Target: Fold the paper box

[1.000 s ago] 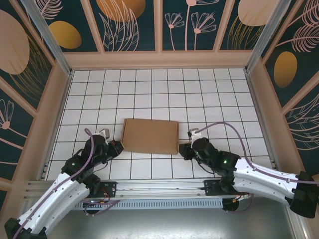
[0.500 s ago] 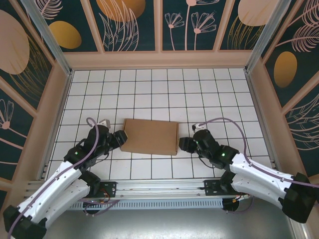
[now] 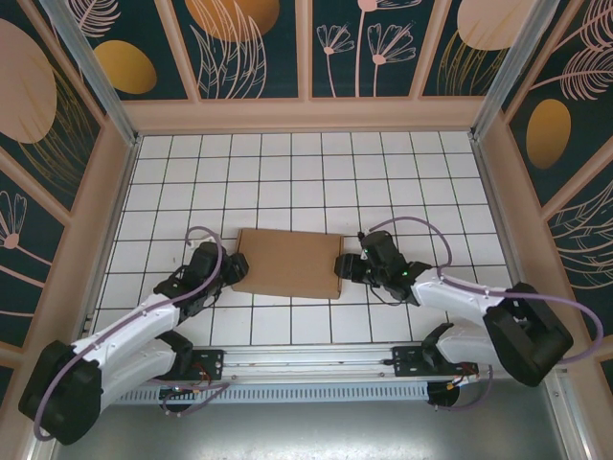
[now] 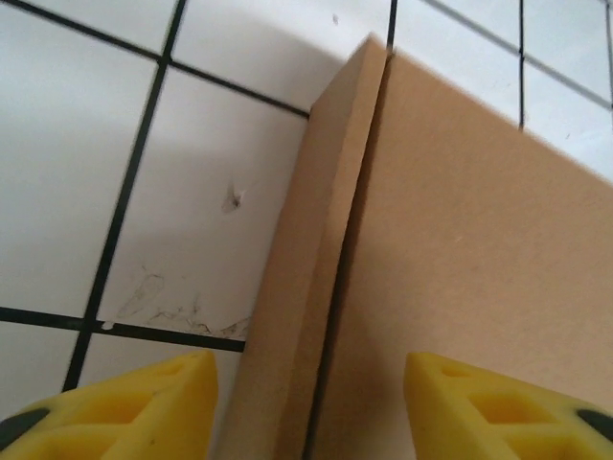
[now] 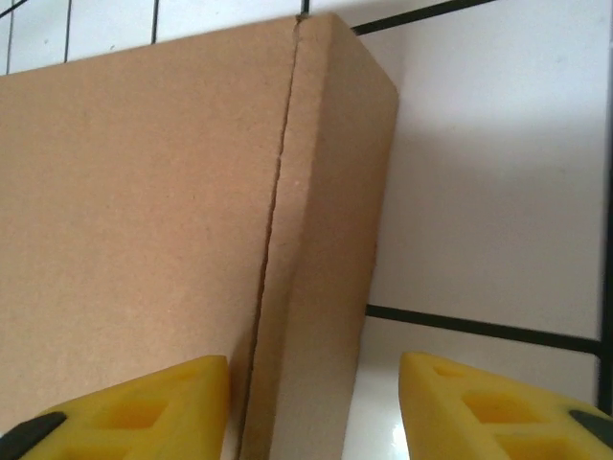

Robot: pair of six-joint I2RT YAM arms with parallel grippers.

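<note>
Item: the paper box (image 3: 287, 262), plain brown cardboard, closed into a shallow rectangle, is lying flat on the white tiled counter (image 3: 287, 182), in the near-middle of the grid between the two arms. Left claw (image 3: 233, 266): it is reaching in at the box's left end, low to the counter. In the left wrist view the left claw (image 4: 308, 388) is standing with its yellow fingers (image 4: 144, 407) apart. One finger is hanging over the bare tile outside the box and the other over the box's top face. The upright left side wall of the box (image 4: 460, 240) is running up between them, with a thin dark seam showing where the wall meets the top panel. Right claw (image 3: 347, 267): it is reaching in at the box's right end, likewise low. In the right wrist view the right claw (image 5: 314, 393) is also standing with its fingers (image 5: 479, 407) spread. One is lying over the top face and the other over the tile beside the box (image 5: 144, 220), with the right side wall and its seam running between them. Neither claw is pinching the cardboard. Black grid lines and faint scuff marks are showing on the tiles beside the left wall.
</note>
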